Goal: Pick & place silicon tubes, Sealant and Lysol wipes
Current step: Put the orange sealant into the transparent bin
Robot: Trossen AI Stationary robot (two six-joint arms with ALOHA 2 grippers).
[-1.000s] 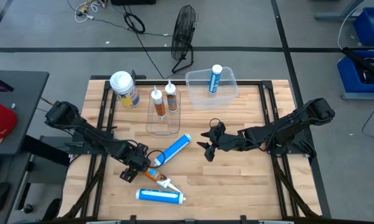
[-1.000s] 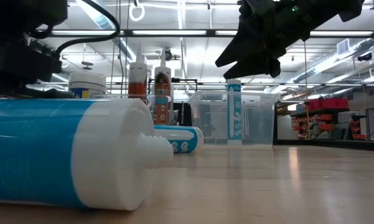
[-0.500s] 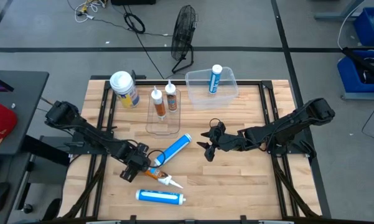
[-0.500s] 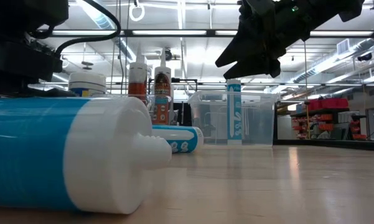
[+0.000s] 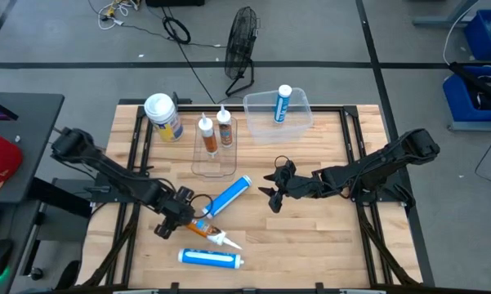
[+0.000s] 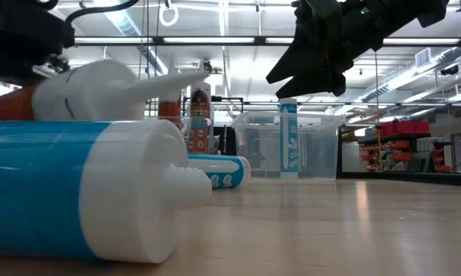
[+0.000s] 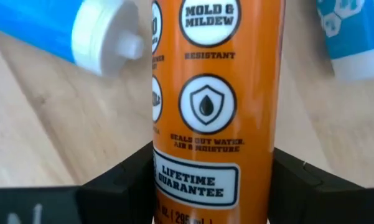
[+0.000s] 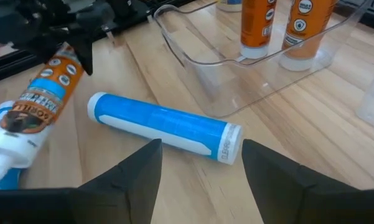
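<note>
My left gripper (image 5: 182,219) is shut on an orange sealant tube (image 5: 206,232) with a white nozzle, at the table's near left. A blue silicone tube (image 5: 227,196) lies slantwise on its side just beyond it. Another blue tube (image 5: 211,258) lies by the near edge. My right gripper (image 5: 271,193) is open and empty, hovering above the table's middle, right of the slanting blue tube (image 8: 162,127). The Lysol wipes canister (image 5: 163,117) stands on its base at the far left. My left gripper pinches the orange tube's body (image 7: 174,180) between its two fingers (image 7: 121,183), toward the base end, away from the nozzle. The fingers lie across the tube. The tube sits about level, off the table, with its nozzle (image 6: 169,77) pointing toward the table's right.
Two orange sealant tubes (image 5: 215,131) stand in a clear tray (image 5: 212,163) at the far middle. A clear bin (image 5: 298,122) at the far right holds one upright blue tube (image 5: 283,104). Bare wood lies on the table's near right.
My left gripper has risen with the orange sealant tube. The tube has come up off the table and now shows above the near blue tube in the low view. My right gripper has kept still.
</note>
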